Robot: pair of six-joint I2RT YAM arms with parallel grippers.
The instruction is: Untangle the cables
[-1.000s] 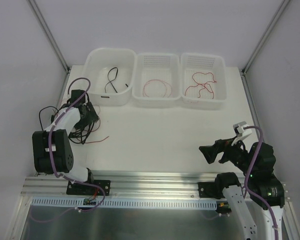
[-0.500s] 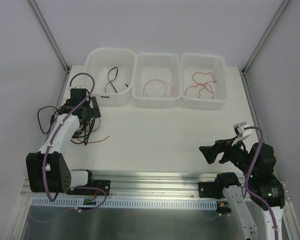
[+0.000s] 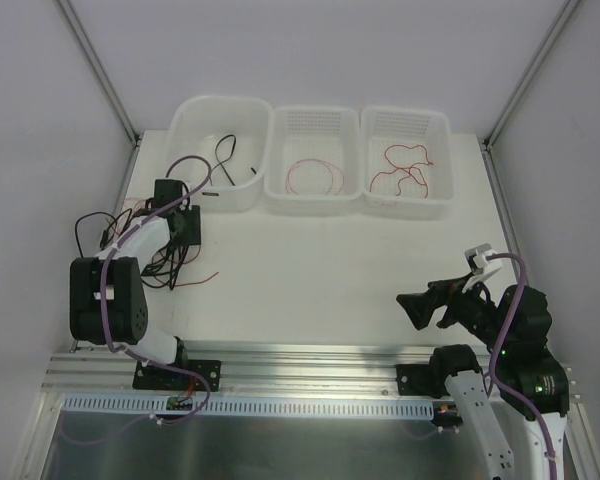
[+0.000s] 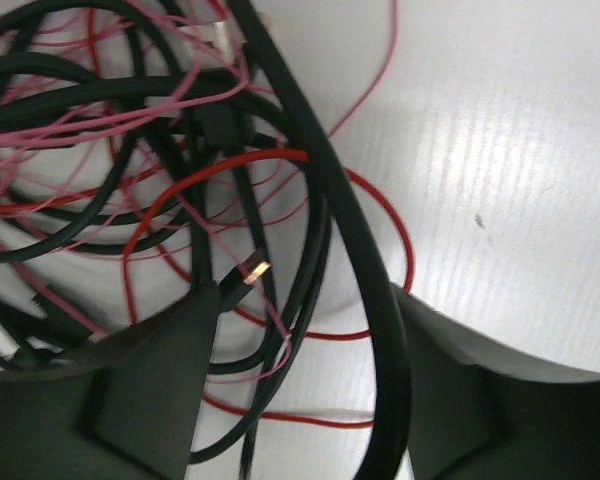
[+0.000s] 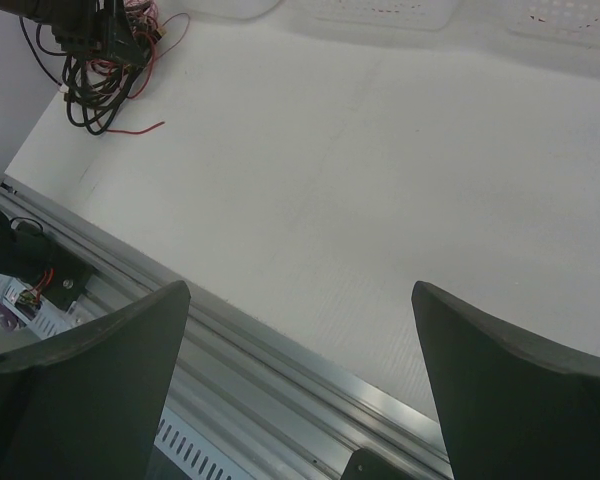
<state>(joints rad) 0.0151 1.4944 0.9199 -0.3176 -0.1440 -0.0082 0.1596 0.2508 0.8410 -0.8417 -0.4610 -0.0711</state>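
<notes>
Table: a wide bare white surface lies between the two arms and runs up to the bins. An aluminium rail runs along the near edge.

cables: a knot of black, red and fine pink strands lies hard against the table's left edge. One red end trails out toward the centre.

left gripper: directly over the knot. In the wrist view its jaws stand apart, and a thick black strand and a red loop run through the gap. They are not pinched. The black strand appears to touch the finger on the right of the view.

right gripper: near the front right, well apart from the knot, spread wide with nothing between its jaws.

Bins along the far edge, side by side:
- left bin: one black cable.
- middle bin: one red wire loop.
- right bin: one crumpled red wire.
</notes>
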